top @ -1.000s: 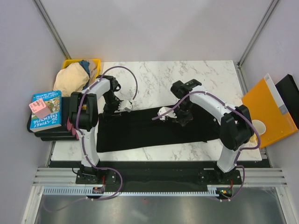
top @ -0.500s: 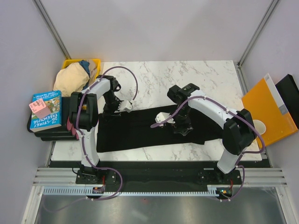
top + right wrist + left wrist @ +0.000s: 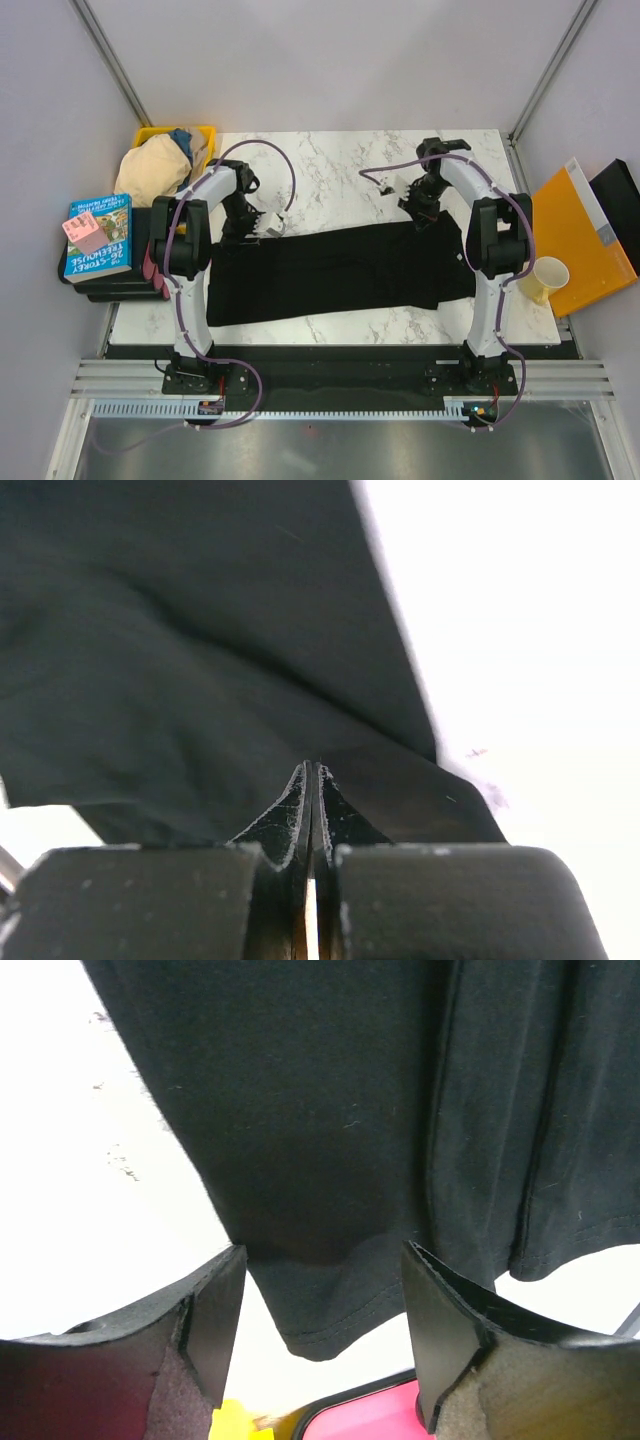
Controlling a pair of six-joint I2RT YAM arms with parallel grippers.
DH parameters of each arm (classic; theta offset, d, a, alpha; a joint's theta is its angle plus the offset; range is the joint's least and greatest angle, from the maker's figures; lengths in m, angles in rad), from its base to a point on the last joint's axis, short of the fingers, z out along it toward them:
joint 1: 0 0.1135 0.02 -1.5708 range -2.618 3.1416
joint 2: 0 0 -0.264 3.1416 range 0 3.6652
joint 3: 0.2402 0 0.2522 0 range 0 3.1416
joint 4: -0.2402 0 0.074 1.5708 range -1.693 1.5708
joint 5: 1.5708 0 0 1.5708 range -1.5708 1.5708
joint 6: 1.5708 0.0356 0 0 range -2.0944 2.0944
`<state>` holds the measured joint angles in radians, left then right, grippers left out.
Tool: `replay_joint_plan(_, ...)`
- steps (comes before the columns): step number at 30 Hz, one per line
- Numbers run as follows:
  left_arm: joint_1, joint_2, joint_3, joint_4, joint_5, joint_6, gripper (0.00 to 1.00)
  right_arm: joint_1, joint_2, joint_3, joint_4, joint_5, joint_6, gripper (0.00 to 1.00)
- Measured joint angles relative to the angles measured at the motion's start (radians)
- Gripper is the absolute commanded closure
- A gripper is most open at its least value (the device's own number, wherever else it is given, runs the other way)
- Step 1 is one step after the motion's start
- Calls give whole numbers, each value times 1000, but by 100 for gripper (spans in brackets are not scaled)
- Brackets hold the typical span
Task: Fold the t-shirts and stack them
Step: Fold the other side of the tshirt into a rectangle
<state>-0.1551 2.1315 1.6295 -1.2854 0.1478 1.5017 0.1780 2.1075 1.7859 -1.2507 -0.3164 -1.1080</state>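
Right tool point(image 3: 311, 772) swung outward, now shut and empty above black t-shirt point(image 3: 200, 630).

I see a plain black t-shirt point(image 3: 340, 270) — the table point(image 3: 330, 165) is white, marbled with grey veins. The bin point(image 3: 205, 133) is yellow, the folder point(image 3: 565, 235) orange, the book point(image 3: 103, 252) blue — its card point(image 3: 85, 232) pink.

One black t-shirt point(image 3: 330, 270), one yellow bin point(image 3: 205, 133), one book point(image 3: 100, 238), one cup point(image 3: 545, 278).
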Motion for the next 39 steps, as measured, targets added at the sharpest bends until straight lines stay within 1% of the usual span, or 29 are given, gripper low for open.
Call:
replay_joint_plan(3, 0, 4, 9, 5, -1, -2, 34, -50, 49, 19, 24, 18, 17, 100)
replay_joint_plan(8, 0, 10, 31, 20, -7, -3, 37, -51, 52, 34, 37, 29, 21, 100)
replay_joint_plan(13, 0, 33, 47, 35, -10, -13, 40, -70, 59, 44, 119, 56, 39, 100)
replay_joint_plan(15, -3, 37, 53, 36, -14, -19, 41, -85, 77, 63, 143, 68, 47, 100)
replay_joint_plan(17, -4, 42, 58, 36, -18, -25, 45, -96, 99, 79, 168, 81, 53, 100)
replay_joint_plan(23, -10, 47, 60, 47, -43, -40, 48, -118, 152, 83, 206, 116, 70, 100)
replay_joint_plan(34, -4, 26, 11, 90, -93, -45, 57, -124, 166, 79, 227, 159, 95, 100)
replay_joint_plan(39, -3, 8, -30, 119, -139, -45, 58, -131, 138, 29, 263, 182, 91, 100)
